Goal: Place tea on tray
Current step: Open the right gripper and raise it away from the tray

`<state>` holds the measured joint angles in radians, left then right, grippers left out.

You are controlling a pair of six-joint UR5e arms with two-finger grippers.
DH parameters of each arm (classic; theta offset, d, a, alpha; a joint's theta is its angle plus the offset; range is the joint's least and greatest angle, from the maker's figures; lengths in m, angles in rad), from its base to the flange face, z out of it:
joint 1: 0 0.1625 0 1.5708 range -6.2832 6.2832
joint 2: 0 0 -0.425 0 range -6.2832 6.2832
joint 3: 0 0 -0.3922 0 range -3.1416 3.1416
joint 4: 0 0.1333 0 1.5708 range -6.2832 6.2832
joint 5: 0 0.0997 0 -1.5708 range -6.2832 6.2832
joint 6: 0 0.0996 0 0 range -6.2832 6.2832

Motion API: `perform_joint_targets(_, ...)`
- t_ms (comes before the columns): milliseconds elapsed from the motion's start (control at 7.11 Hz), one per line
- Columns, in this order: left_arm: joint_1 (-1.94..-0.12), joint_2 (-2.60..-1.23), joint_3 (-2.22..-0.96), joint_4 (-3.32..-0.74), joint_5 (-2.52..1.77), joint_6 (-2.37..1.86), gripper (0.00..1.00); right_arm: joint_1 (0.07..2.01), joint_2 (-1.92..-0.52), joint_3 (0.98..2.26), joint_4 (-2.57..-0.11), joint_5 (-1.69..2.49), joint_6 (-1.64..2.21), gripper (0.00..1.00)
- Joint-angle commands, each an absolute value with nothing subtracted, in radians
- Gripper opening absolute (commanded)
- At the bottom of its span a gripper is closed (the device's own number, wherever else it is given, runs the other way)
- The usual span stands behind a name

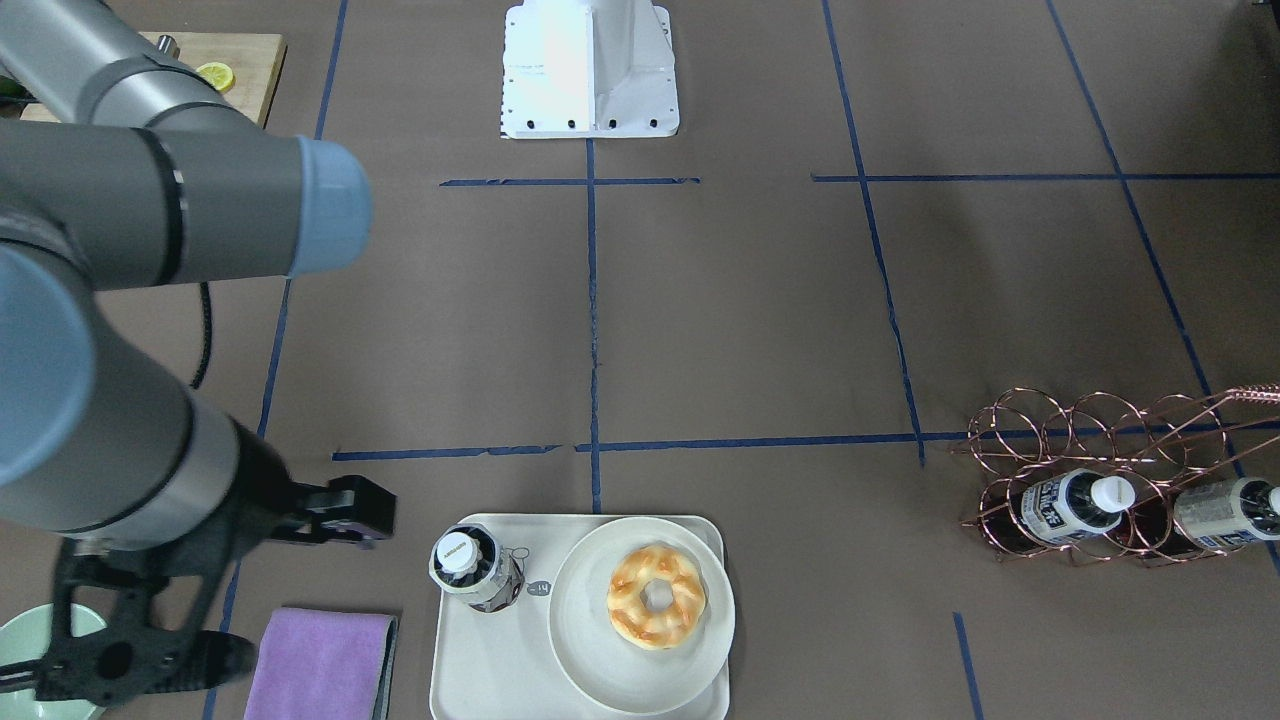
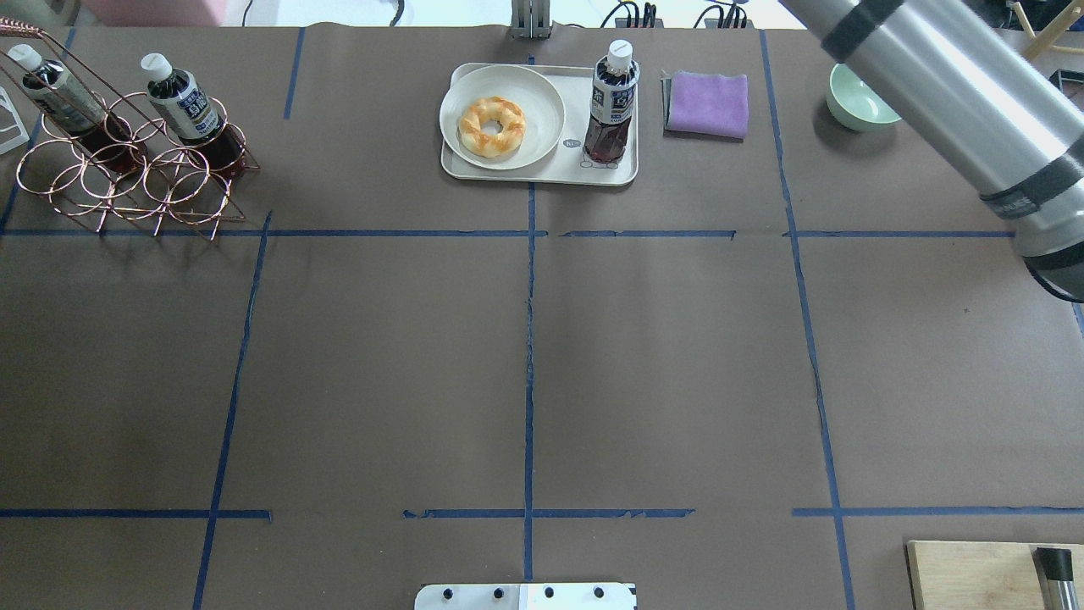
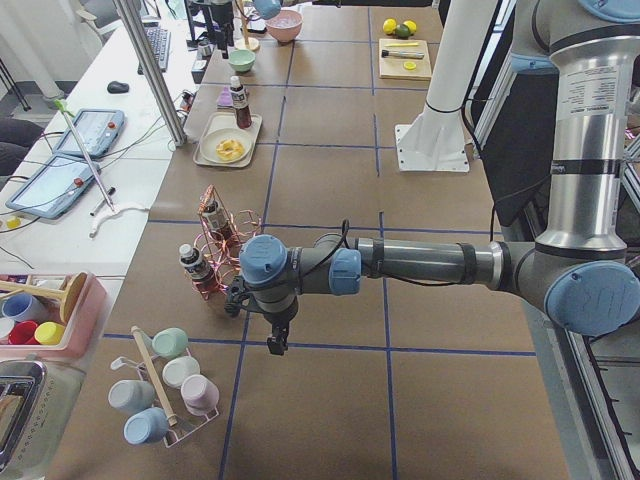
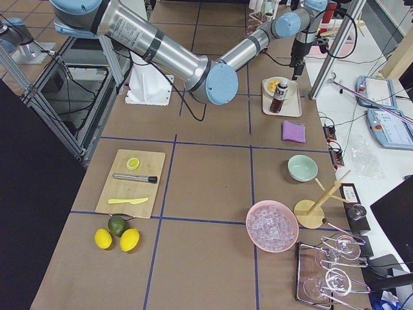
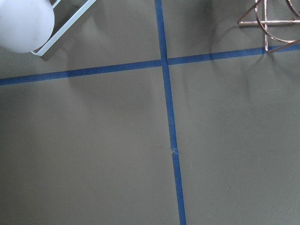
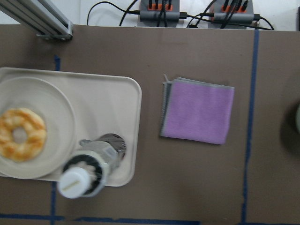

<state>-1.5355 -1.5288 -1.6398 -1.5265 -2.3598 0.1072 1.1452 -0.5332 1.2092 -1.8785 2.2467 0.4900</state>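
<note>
Tea bottle stands upright and free on the cream tray, at the tray's end toward the robot's right, just beside the round plate that holds a ring-shaped pastry. The right gripper hangs off to that side of the bottle, over the gap toward the folded purple cloth, its jaws apart and touching nothing. The left gripper hovers near the copper wire rack; its jaws are apart.
</note>
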Motion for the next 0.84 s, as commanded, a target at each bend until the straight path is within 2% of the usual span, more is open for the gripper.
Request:
perform_joint_targets(0, -1.536, -1.532, -1.644, -1.526, -2.362, 0.110, 1.00, 1.271, -0.837, 1.455, -1.976, 2.253, 0.106, 1.00)
perform_joint_targets(281, -1.536, -1.529, -1.644, -1.526, -2.361, 0.113, 1.00, 1.360, -1.061, 1.511, -1.968, 2.270, -0.195, 1.00)
perform_joint_targets(704, -1.536, -1.505, -1.641, -1.526, -2.358, 0.120, 1.00, 1.417, -1.410, 1.574, -1.820, 2.298, -0.226, 1.00)
